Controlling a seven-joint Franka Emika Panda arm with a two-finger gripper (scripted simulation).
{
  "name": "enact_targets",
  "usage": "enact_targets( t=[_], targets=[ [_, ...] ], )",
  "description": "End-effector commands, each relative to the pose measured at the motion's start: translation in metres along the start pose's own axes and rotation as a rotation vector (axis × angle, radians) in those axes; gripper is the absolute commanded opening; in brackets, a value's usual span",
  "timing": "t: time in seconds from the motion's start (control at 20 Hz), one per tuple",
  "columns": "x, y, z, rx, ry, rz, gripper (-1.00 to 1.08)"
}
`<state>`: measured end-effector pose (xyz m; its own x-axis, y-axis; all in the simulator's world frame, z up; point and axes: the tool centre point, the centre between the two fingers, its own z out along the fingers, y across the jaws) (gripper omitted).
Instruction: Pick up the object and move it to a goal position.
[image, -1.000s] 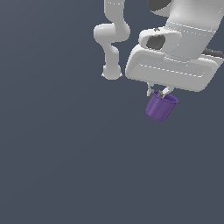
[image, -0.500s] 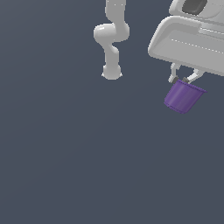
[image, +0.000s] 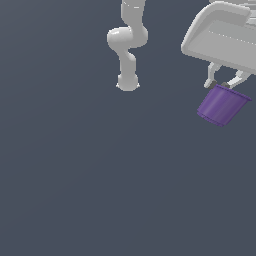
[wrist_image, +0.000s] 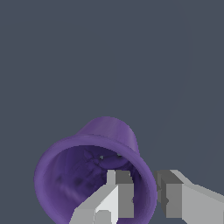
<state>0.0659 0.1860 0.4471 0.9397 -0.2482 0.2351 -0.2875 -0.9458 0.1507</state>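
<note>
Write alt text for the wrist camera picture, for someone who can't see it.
A purple cup hangs gripped by its rim, one of the jaws inside the cup and the other outside its wall, seen from just above the gripper. Behind it is only a plain dark grey surface.

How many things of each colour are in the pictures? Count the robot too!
Purple: 1, the cup, pinched at its rim by the gripper
White: 1, the robot arm with that gripper
Total: 2
</note>
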Motion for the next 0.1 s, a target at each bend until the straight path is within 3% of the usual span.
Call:
enact_targets(
  t=[0.0, 0.05],
  targets=[
    [0.001, 0.0003, -0.0018, 0.0, 0.002, 0.003, -1.0],
    [0.001, 0.0001, -0.0015, 0.0, 0.002, 0.002, -1.0]
  ],
)
